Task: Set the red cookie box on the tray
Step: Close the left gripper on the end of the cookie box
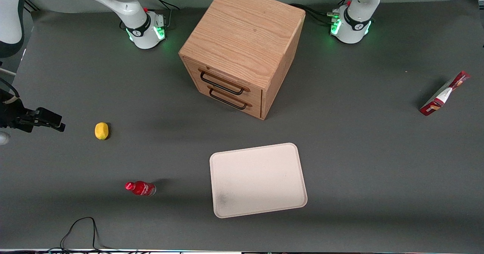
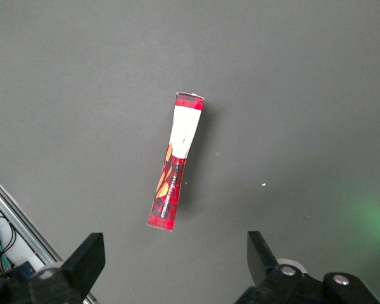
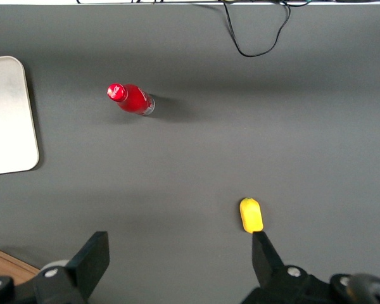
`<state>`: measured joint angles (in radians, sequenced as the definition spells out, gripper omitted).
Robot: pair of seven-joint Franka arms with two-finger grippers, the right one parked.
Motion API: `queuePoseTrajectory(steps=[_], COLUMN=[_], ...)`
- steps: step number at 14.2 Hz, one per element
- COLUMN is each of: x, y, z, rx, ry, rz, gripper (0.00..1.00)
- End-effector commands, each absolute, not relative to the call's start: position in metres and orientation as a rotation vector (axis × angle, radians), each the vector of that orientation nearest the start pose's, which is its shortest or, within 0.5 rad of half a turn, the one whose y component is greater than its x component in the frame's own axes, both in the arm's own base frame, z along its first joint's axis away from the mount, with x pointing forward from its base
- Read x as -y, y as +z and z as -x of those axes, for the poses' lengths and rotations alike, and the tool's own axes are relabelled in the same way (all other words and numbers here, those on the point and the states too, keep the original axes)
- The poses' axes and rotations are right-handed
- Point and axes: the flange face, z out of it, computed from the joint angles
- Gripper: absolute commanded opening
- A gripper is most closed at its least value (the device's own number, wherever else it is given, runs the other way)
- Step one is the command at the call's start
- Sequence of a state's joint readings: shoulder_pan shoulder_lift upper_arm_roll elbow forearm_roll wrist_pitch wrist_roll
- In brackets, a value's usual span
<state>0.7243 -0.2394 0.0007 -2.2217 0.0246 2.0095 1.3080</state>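
The slim red cardboard box (image 1: 444,93) stands on edge on the matte grey table (image 1: 363,159), right edge of the front frame. The gripper (image 2: 176,259) hovers above it, jaws apart. The smooth beige tray (image 1: 258,179), apparently plastic, sits lower centre.

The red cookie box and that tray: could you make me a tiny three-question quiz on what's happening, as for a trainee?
1. True or false: the red cookie box already lies on the tray.
2. The gripper hangs above the box with its jaws: A) open, B) shut on the box.
3. Fill in: the box lies toward the ___ arm's end of the table.

Key: 1. False, it lies on the table, apart from the tray. 2. A. 3. working.
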Motion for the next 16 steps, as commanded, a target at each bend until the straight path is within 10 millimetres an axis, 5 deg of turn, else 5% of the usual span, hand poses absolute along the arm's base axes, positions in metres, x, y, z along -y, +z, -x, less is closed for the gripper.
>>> queuePoseTrajectory(steps=[1,16], x=[-0.320,-0.333], y=[0.443,0.303], z=[-0.355,-0.369], rx=[-0.937,-1.003], ry=[0.010,-0.005], rz=[2.946,2.944], gripper=[1.00,1.00])
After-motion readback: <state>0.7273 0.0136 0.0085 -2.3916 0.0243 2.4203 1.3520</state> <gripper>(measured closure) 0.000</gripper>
